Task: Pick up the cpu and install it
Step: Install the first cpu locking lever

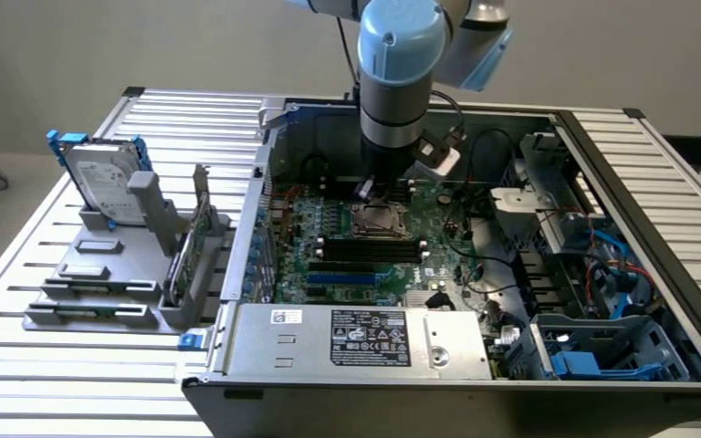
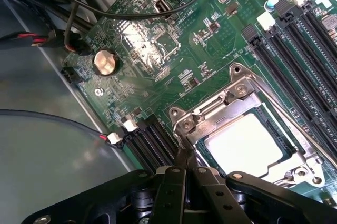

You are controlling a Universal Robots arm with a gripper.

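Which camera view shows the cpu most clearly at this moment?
The wrist view: the cpu lies flat inside the metal-framed socket, its silver top plainly visible, just beyond the shut gripper. In the exterior view it is a small patch below the arm.

Light-blue-capped grey arm with black end effector.

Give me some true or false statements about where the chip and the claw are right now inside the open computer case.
1. The flat square silver cpu lies inside the metal-framed socket. True.
2. The black claw is wide open. False: it is shut, at the socket's corner.
3. The silver hard drive with the blue bracket sits inside the case. False: it stands in a grey rack outside, on the exterior view's left.
4. A round silver coin battery sits on the green motherboard. True.
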